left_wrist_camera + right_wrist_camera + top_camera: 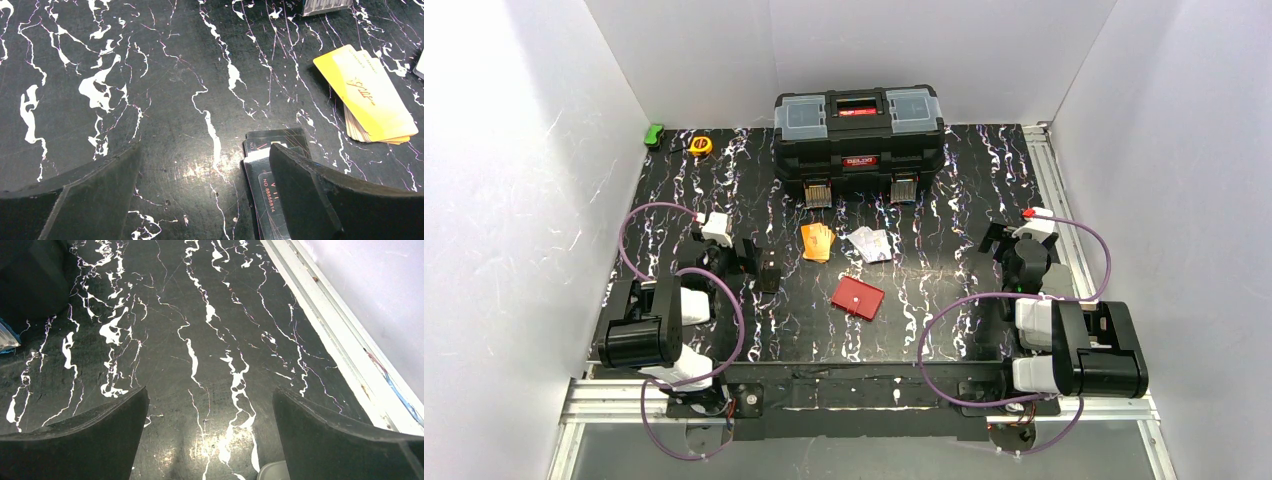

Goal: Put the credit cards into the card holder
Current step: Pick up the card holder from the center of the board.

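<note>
The orange credit cards lie fanned at mid-table, with a whitish-grey printed pile just to their right. The red card holder lies shut in front of them. My left gripper is open and empty, low over the table left of the orange cards. In the left wrist view a small pile of black cards lies partly under the right finger, and the orange cards are ahead to the right. My right gripper is open and empty at the right, over bare table.
A big black toolbox stands at the back centre. A yellow tape measure and a green object sit at the back left. A metal rail runs along the table's right edge beside white walls.
</note>
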`<state>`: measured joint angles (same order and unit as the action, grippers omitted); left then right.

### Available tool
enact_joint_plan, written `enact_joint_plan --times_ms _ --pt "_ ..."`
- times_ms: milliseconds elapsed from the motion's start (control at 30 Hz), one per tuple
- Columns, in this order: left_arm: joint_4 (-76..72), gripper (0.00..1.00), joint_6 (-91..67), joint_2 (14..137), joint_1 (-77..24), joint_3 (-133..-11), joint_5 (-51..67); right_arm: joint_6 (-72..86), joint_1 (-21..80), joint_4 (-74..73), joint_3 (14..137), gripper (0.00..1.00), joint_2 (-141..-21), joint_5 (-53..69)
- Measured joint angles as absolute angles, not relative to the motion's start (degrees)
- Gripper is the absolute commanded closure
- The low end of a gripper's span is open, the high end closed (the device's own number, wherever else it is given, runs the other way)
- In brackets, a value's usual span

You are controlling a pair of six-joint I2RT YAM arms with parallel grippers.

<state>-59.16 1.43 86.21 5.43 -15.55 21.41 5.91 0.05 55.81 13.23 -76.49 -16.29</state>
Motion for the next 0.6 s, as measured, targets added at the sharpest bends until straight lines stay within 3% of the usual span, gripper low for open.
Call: enact_joint_plan --times_ms 233,400,500,600 --pt "-59.16 0.01 1.41 86.21 5.43 -15.55 21.39 6.39 0.08 49.36 13.78 0.0 -71.11 -16.49" --pt "-59.13 0.01 1.39 86.21 5.43 -15.55 21.39 16.75 0.01 23.75 29.61 0.0 -65.65 -13.63" --pt "-57.41 0.0 1.08 85.69 5.45 -15.86 21.19 23.86 -0.1 11.29 42.19 0.0 -69.06 -4.97" --pt "-46.22 0.0 1.32 82.19 5.74 -19.75 21.63 28.25 0.12 5.06 48.07 0.0 -72.36 6.7"
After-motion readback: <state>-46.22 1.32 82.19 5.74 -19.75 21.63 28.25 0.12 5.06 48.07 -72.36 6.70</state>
